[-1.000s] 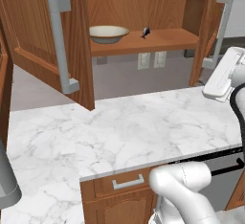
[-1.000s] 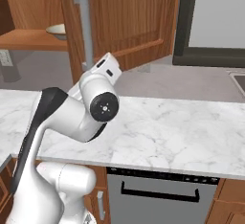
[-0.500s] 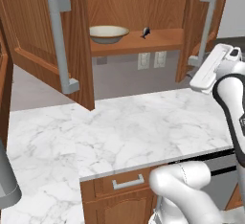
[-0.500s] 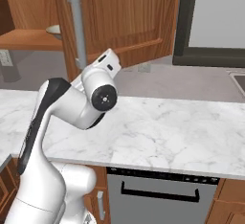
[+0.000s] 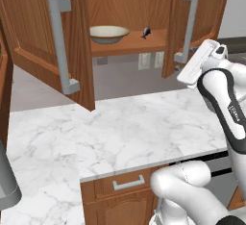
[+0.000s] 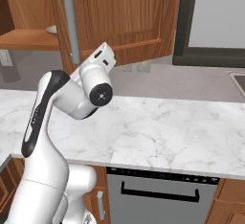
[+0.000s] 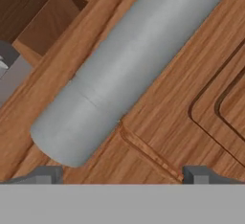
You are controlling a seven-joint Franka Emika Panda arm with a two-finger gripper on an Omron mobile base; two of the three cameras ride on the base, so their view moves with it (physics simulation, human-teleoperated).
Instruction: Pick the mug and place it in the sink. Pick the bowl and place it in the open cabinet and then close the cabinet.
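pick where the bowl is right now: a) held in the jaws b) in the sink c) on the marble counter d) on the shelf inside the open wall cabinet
d, the bowl sits on the wooden shelf of the open cabinet, well above the counter.

— How many doors do we count on the cabinet [image 5: 129, 7]?
— Two doors, each with one handle [image 5: 61, 43]. We also count one bowl [image 5: 109, 33], one small dark item [image 5: 146, 32], two wall outlets [image 5: 143, 61].
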